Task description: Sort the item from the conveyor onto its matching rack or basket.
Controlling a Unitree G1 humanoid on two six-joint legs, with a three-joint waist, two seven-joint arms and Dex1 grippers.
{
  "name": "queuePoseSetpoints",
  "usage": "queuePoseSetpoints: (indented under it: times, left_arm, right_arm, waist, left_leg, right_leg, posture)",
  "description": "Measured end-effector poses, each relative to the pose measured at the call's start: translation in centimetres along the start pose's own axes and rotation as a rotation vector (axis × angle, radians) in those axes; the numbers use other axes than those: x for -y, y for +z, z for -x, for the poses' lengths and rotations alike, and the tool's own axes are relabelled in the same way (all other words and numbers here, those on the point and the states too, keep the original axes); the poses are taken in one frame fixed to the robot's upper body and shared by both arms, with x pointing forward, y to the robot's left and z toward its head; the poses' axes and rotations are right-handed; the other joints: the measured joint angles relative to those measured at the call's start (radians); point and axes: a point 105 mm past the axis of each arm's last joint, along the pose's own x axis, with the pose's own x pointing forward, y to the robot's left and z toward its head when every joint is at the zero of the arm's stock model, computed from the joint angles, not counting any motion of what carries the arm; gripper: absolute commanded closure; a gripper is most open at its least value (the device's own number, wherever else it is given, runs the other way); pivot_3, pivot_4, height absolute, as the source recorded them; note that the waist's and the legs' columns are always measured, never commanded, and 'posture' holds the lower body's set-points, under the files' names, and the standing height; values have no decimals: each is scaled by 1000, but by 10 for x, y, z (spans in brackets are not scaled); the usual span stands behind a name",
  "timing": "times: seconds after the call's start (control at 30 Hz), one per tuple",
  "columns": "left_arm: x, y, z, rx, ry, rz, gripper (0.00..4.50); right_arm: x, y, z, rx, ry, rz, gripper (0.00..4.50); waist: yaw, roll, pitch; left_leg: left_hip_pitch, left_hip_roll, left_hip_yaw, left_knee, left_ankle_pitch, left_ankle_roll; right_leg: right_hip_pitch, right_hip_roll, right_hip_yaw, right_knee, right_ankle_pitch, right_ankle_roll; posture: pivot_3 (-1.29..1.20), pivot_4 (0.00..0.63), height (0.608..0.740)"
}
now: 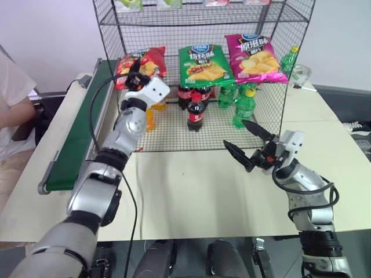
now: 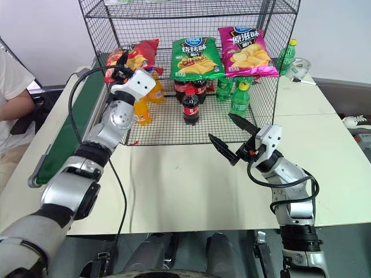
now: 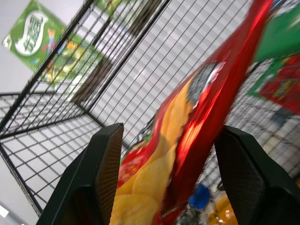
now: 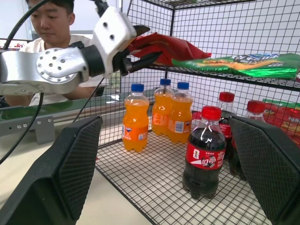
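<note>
Looks like we're at the tail end of the placing step: the shiny red crisp bag with yellow crisps printed on it is lying on the middle tier of the tall dark grey wire-mesh shelving cage, at its left end, next to the green crisp bag and the magenta crisp bag. So it's off the long dark green conveyor belt with grey side rails and pretty much where it belongs.

The left gripper is right at the front edge of that shelf. In its own wrist view the two black fingers stand wide apart, with the red bag running up between them and gaps on both sides, so I'd call that released, not gripping. From the right wrist view one finger sits above the bag and one below, close enough that I can't rule out a light touch.

Next move, I reckon: back the left arm straight out without snagging the bag or dragging it off the shelf edge.

The right gripper hangs over the pale tabletop in front of the cage, jaws spread wide, holding nothing
</note>
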Motion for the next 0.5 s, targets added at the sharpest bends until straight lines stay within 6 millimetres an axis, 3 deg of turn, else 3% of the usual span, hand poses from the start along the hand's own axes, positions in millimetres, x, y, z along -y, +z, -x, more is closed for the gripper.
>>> queuePoseSetpoints:
  times: [0.27, 0.37, 0.5]
  left_arm:
    - [-7, 17, 40, 71, -83, 118, 1429]
    - [-13, 16, 62, 51, -145, 316, 1429]
    - [-14, -8, 105, -92, -288, 611, 1429]
  right_arm:
    - [0, 0, -1, 1, 10, 0, 0]
    - [0, 0, 0, -1, 13, 2, 0]
    - [3, 0, 7, -23, 12, 15, 0]
  waist:
    - [1, 1, 0]
    - [-1, 2, -1]
    - [-4, 2, -1]
  left_leg:
    - [0, 0, 0, 0, 0, 0]
    - [0, 0, 0, 0, 0, 0]
    - [0, 1, -1, -1, -1, 1]
  right_leg:
    - [0, 0, 1, 0, 0, 0]
    - [0, -1, 1, -1, 0, 0]
    - [0, -2, 1, -1, 0, -1]
  posture:
    - [0, 150, 740]
    - [0, 150, 740]
    - [0, 150, 740]
